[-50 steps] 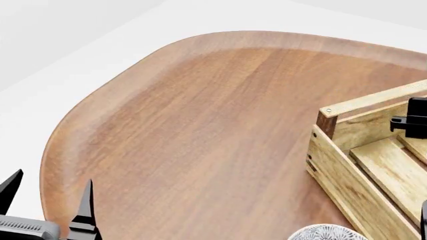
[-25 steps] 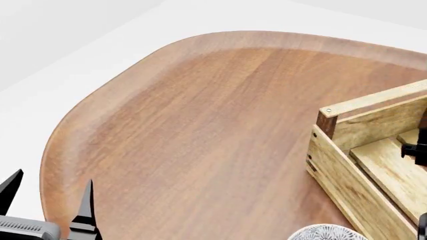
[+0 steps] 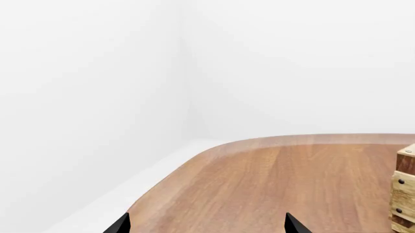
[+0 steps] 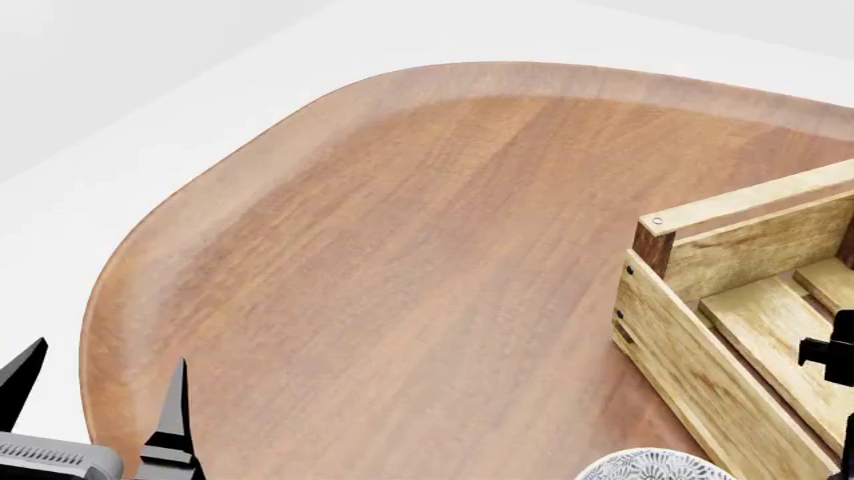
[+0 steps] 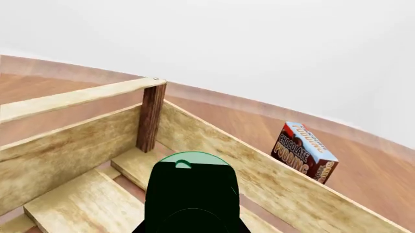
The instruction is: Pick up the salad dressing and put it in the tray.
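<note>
Sinking lower than a second ago, the right claw (image 4: 838, 352) now shows at the head view's right edge, over the slatted floor of the tray (image 4: 694, 345), where it earlier sat up by the far rail. The broad wooden worktop (image 4: 400, 260) and the light-wood crate have not shifted between frames. From the right wrist, the salad dressing (image 5: 192, 187) appears with its green cap inside the tray's walls, above the slats and near a dark brown corner post (image 5: 150, 116); whether it touches the floor cannot be told, and the right claw's fingers are hidden, so its grip cannot be judged either. Outside the tray's far wall stands a tilted blue-and-brown pudding box (image 5: 304, 151) on the worktop, well apart from the bottle. A white patterned bowl (image 4: 647, 466) peeks in just beside the tray's near side. The left claw (image 4: 96, 400) stays spread at the worktop's near left edge, holding nothing.
</note>
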You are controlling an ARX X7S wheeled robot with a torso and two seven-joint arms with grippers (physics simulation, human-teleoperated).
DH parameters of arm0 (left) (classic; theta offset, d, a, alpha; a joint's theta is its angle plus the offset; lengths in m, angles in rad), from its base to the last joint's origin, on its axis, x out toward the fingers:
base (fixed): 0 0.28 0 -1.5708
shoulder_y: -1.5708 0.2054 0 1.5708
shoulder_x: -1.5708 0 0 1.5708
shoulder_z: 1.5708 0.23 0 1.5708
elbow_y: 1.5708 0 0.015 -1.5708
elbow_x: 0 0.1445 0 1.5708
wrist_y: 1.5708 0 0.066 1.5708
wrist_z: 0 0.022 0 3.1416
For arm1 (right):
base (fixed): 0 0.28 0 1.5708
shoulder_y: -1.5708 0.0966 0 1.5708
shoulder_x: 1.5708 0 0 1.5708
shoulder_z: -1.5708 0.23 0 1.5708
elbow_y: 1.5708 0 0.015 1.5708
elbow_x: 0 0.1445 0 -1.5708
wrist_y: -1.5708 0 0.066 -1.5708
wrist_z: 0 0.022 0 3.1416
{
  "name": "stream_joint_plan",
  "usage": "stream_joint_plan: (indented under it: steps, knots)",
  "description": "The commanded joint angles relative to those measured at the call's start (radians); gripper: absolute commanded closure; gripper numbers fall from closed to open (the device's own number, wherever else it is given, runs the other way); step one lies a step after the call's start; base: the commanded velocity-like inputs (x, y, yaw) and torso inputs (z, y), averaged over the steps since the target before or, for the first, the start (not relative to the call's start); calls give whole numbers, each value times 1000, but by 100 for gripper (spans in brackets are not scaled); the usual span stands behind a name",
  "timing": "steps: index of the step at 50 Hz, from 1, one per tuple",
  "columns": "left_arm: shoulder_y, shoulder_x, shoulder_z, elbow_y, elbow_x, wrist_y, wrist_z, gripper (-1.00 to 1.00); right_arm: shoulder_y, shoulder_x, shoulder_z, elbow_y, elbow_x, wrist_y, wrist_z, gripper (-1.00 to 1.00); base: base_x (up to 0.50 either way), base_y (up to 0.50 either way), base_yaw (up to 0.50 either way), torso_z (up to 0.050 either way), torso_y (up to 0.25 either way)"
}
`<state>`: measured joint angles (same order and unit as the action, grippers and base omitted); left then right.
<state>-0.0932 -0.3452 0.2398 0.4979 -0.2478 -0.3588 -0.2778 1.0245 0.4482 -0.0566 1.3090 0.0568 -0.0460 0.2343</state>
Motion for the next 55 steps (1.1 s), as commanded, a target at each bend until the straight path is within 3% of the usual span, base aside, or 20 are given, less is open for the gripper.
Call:
stream_joint_plan:
  steps: [1, 55]
  knots:
    - [-2, -3, 6, 1, 0, 0, -3, -100, -28, -4, 33, -1, -42, -12, 20, 100, 0, 0, 0, 0, 0]
    - [2, -18, 20, -8, 0, 20, -13, -100, -152, -19, 95, 0, -53, -50, 75, 100, 0, 0, 0, 0, 1]
